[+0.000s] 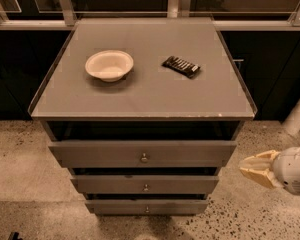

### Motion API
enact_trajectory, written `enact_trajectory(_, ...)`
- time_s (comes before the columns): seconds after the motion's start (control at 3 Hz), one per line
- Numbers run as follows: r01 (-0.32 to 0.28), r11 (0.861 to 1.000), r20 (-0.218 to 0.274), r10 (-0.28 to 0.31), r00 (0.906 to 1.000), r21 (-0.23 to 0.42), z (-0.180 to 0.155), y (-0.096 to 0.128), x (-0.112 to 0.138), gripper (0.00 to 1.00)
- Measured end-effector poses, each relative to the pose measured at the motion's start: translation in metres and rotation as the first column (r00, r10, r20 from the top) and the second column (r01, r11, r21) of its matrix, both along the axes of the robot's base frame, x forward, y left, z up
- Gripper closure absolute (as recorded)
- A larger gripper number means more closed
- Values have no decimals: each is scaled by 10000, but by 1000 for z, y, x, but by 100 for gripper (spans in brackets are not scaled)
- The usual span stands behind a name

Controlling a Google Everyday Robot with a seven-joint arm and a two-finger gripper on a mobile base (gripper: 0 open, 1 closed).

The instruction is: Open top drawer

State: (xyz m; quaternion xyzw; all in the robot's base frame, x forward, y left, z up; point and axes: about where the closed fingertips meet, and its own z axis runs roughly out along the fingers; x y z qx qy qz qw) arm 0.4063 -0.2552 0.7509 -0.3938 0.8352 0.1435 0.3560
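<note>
The top drawer [105,154] is the widest grey front, just under the cabinet top, with a small round metal knob [144,158] at its centre. A dark gap shows above the front; its interior is not visible. My gripper [246,168] is at the right edge of the view, level with the top and middle drawers. It points left, just off the cabinet's right side and well right of the knob. Its tan fingers [260,170] are pressed together and hold nothing.
Two narrower drawer fronts [105,185] [115,207] sit below. On the cabinet top [140,99] are a white bowl [109,65] and a dark snack bar [181,66]. Dark cabinets and a rail run behind. A white post [299,115] stands at right on the speckled floor.
</note>
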Motion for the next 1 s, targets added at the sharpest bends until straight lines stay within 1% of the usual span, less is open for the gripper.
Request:
enact_trajectory(0.33,-49,9965,542,4,9985,839,-24,19,10,100)
enact_trajectory(0.67,-488,9890,1416,288,9895,1399,-41,45,35,100)
enact_trajectory(1.0,-950,9850,2338,594,9705,1443,-43,65,65,100)
